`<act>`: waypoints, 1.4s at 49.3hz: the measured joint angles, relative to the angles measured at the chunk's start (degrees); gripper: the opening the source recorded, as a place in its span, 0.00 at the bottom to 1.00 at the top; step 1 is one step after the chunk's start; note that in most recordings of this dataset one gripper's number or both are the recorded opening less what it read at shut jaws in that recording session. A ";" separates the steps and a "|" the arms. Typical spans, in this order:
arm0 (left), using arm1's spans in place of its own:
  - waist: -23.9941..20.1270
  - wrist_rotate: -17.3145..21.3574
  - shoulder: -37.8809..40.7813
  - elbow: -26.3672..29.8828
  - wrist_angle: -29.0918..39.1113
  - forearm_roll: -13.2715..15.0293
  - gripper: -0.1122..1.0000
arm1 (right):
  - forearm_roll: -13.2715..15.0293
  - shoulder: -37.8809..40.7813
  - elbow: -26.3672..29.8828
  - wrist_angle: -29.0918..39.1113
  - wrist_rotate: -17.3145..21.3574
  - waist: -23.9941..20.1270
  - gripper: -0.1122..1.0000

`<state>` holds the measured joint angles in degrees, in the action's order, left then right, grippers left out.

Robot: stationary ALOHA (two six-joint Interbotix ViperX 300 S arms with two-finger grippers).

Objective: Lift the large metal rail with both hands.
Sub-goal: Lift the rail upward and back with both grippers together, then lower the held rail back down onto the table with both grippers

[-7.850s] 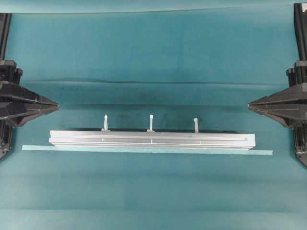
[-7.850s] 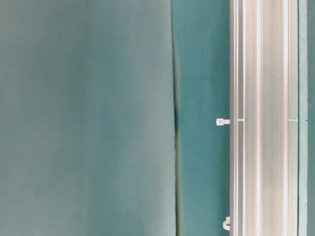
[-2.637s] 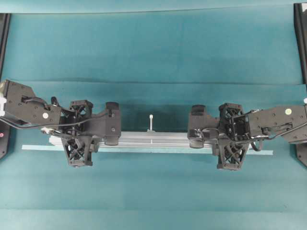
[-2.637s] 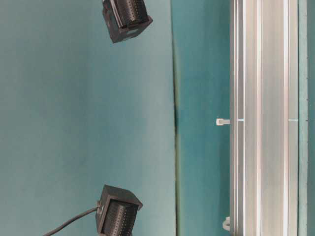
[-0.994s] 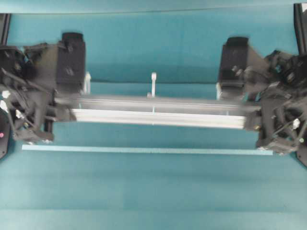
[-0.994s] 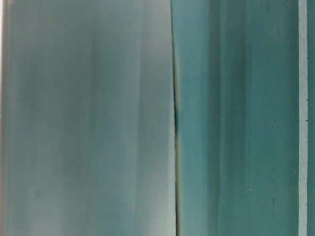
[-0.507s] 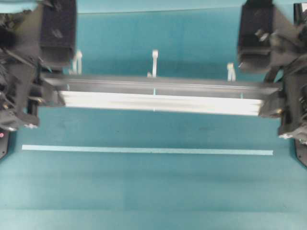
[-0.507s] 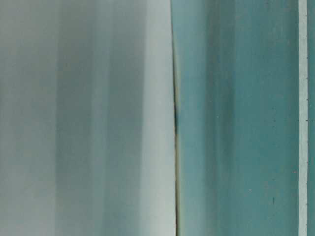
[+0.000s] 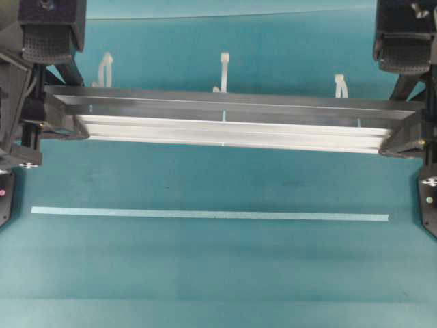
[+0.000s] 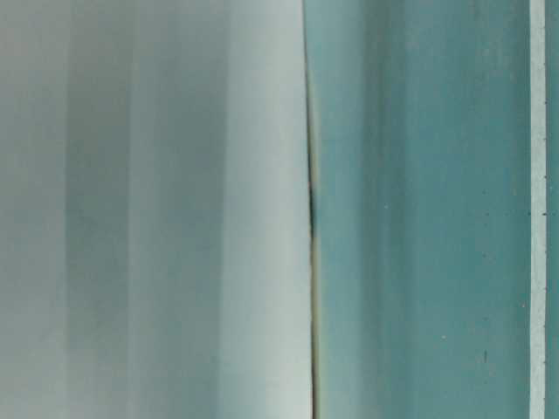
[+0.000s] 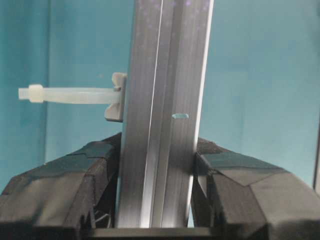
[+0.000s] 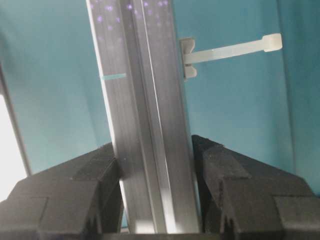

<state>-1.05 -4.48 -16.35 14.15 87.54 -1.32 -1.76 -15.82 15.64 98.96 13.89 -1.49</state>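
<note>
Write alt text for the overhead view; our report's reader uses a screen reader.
A long grooved silver aluminium rail hangs above the teal table, the left claw and right claw gripping its ends. A thin pale tape strip lies below.

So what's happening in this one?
Two robot arms hold a long metal rail between them, off the teal table cover. The left gripper is clamped on one end and the right gripper on the other. A thin pale tape strip lies on the cover below the rail.
</note>
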 measured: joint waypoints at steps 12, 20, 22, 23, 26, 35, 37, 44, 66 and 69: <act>-0.09 0.00 0.09 0.00 0.00 0.00 0.42 | 0.00 -0.18 -0.79 0.00 0.09 0.00 0.45; -0.09 0.00 0.26 -2.64 -0.09 0.00 0.42 | 0.18 -0.35 -4.31 -0.09 0.09 -0.09 0.45; 0.00 0.09 0.44 -3.78 -0.09 0.00 0.42 | 0.35 -0.35 -5.80 -0.09 0.09 -0.09 0.45; 0.00 0.00 0.53 -4.57 -0.18 0.00 0.42 | 0.44 -0.35 -6.68 -0.18 0.00 -0.09 0.45; 0.26 0.09 0.88 -7.12 -0.62 -0.18 0.42 | 0.70 -0.35 -9.49 -0.79 0.00 -0.18 0.45; 0.53 0.00 1.32 -16.00 -3.43 -0.26 0.42 | 1.05 0.09 -20.21 -4.83 -0.79 -0.35 0.45; 0.53 0.00 1.41 -17.93 -4.48 -0.26 0.42 | 1.23 0.18 -22.59 -5.98 -1.49 -0.26 0.45; 0.53 0.00 1.32 -26.02 -10.81 -0.26 0.42 | 1.49 -0.09 -29.71 -12.57 -2.72 -0.18 0.45; 0.35 -0.26 4.39 -43.42 -31.55 -0.62 0.42 | 4.83 0.18 -47.11 -32.70 -3.87 0.53 0.45; 0.35 -0.53 4.75 -45.35 -34.54 -0.62 0.42 | 4.83 0.35 -48.78 -35.16 -3.87 0.53 0.45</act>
<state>-0.70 -5.01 -11.60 -31.20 53.00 -1.93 3.08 -15.47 -33.13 63.81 10.02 -0.97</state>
